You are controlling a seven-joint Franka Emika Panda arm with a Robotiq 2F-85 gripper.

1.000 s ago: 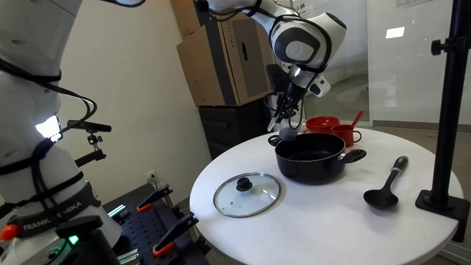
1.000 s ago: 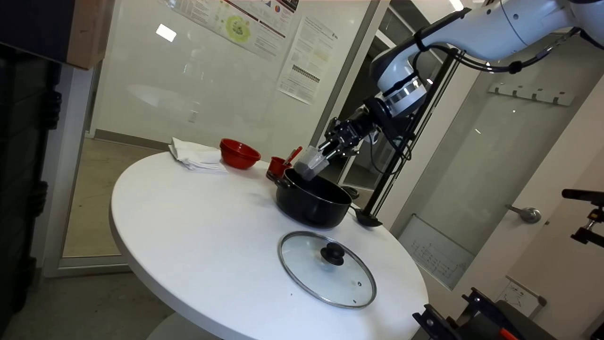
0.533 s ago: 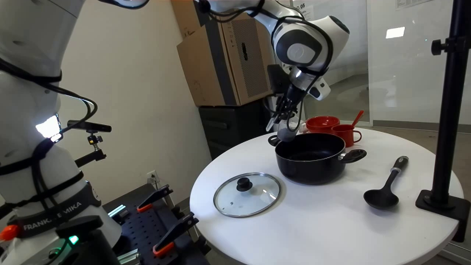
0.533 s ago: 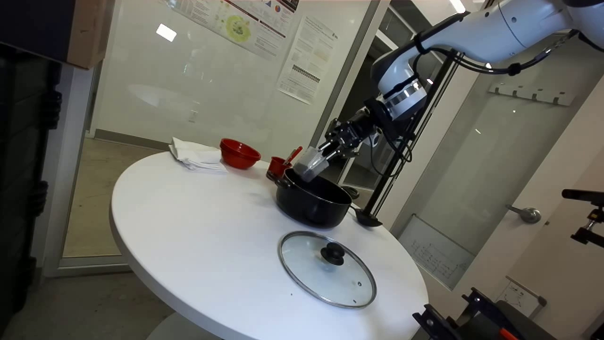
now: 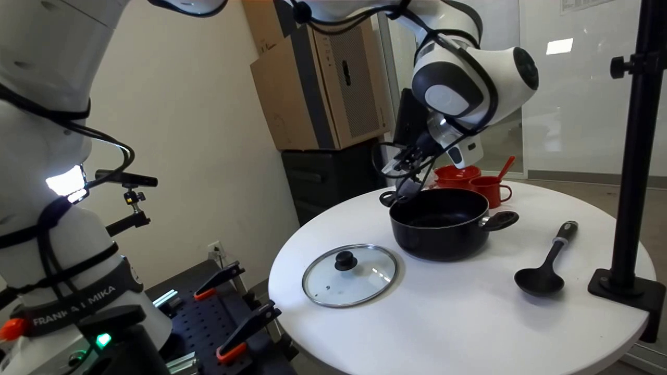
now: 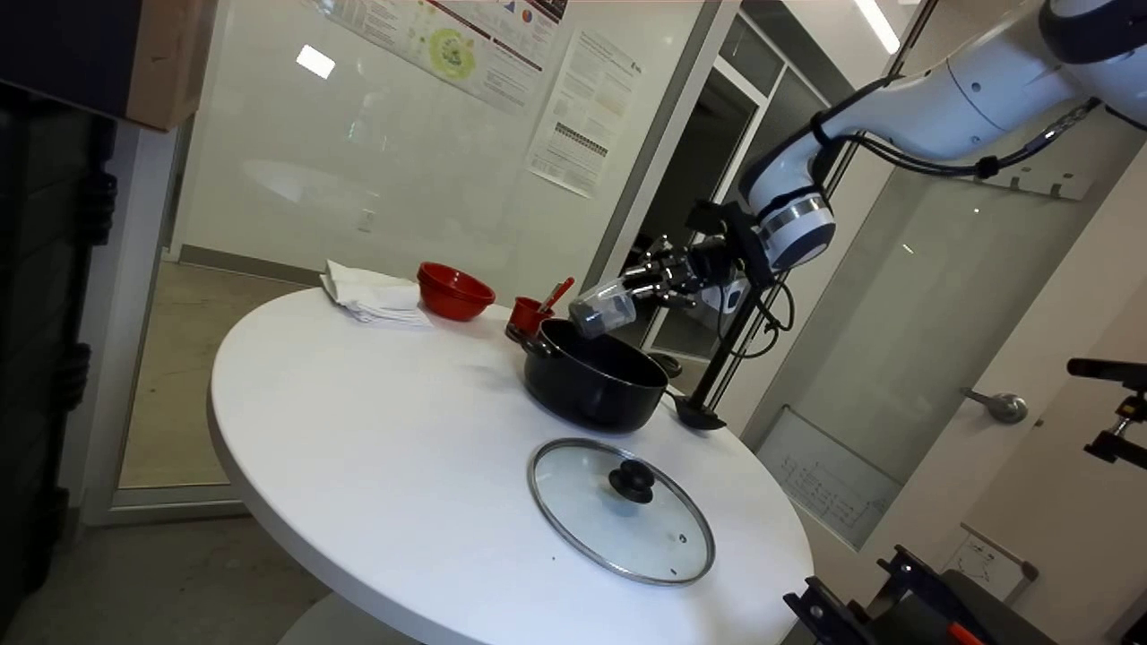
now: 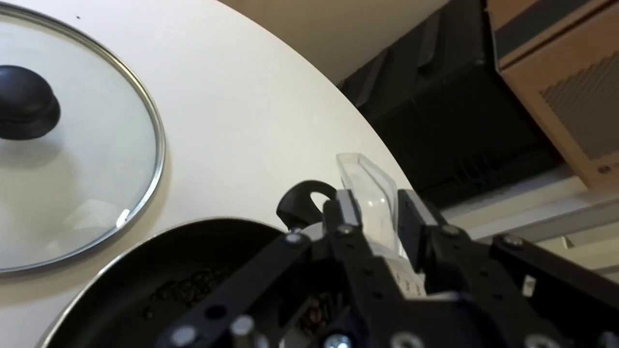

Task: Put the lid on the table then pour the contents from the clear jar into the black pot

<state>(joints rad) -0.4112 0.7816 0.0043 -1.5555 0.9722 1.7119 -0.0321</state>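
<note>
Jar (image 6: 604,309) is leaning well off upright in both exterior views, and you are holding its body above the pot (image 5: 440,237), near one side handle. Per the wrist view, you are pinching the jar's body in the pincer (image 7: 376,208), one finger pressing on each flank. Whether the jar is touching the pot's rim, you cannot tell from these views. Dark beans (image 7: 186,292) are lying inside the pot; what the jar is containing cannot be read, since your pincer is covering much of it at the wrist. Lid (image 5: 350,284) is lying flat on the counter (image 5: 443,317), knob facing up, just beside the pot and apart from it. Near the pot, a cup (image 5: 484,190) is standing with a red utensil (image 5: 505,167) leaning out. Your ladle (image 5: 541,280) is resting on the counter, well apart from the lid. Cloth (image 6: 372,291) is lying folded near the counter's edge.
</note>
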